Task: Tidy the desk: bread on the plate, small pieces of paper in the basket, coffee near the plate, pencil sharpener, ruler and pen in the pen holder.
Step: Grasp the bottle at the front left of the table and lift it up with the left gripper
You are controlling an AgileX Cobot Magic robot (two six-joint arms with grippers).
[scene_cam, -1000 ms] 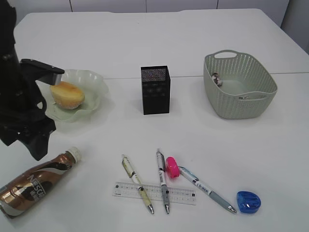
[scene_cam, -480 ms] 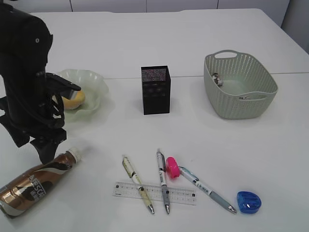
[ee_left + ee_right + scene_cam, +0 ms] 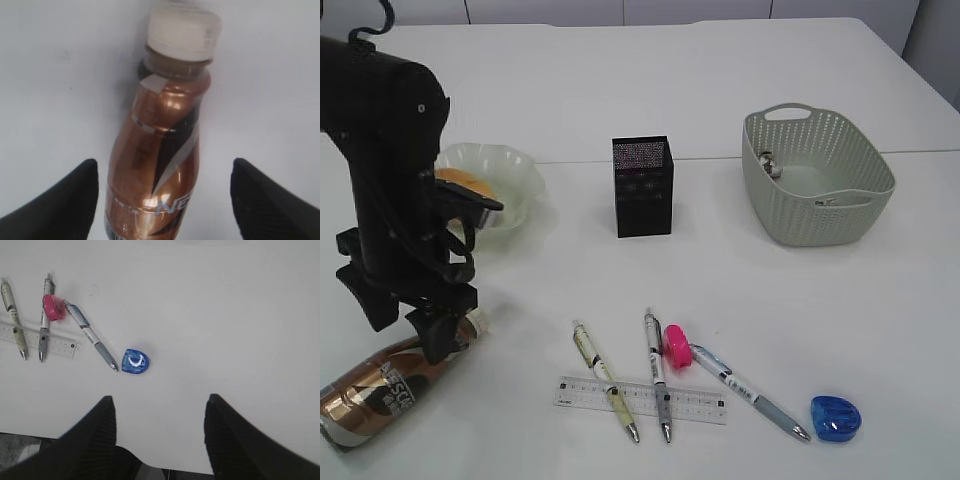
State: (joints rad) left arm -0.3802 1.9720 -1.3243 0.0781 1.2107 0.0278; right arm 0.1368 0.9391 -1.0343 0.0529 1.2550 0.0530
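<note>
The white surface (image 3: 740, 90) carries the lot, and the left arm (image 3: 390, 180) has swung forward from beside the plate (image 3: 520, 175) a second ago, now half hiding the bread (image 3: 460, 178). Its gripper (image 3: 162, 195) hangs released astride the lying coffee bottle (image 3: 162, 150) — the wrist view shows that gap. The right gripper (image 3: 160, 435), unseen from outside, hangs released too. One basket (image 3: 817, 178), one pen holder (image 3: 642, 186), one ruler (image 3: 640, 399), three pens (image 3: 658, 375) and two sharpeners — pink (image 3: 677, 345), blue (image 3: 834, 416).
</note>
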